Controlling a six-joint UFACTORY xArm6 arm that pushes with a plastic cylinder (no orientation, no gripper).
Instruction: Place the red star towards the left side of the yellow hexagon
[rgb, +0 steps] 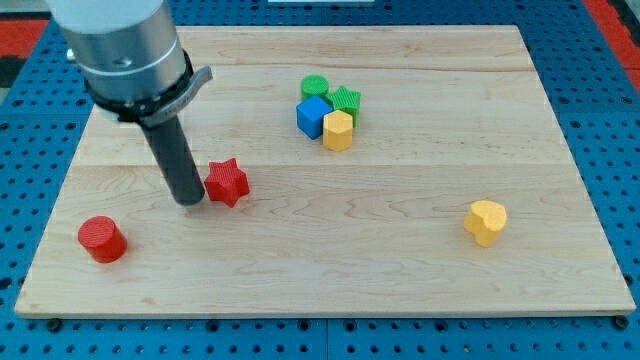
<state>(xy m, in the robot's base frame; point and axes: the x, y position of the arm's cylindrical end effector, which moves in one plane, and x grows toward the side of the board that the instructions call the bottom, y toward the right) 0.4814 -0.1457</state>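
The red star (228, 182) lies left of the board's centre. My tip (189, 201) rests on the board right against the star's left side. The yellow hexagon (338, 130) sits up and to the right of the star, in a tight cluster with a blue cube (314, 116), a green star (346, 100) and a green cylinder (315, 87). The hexagon is at the cluster's lower right.
A red cylinder (102, 239) stands near the lower left corner of the wooden board (400, 280). A yellow heart-shaped block (485, 221) lies at the right. The arm's grey body (125, 45) fills the upper left.
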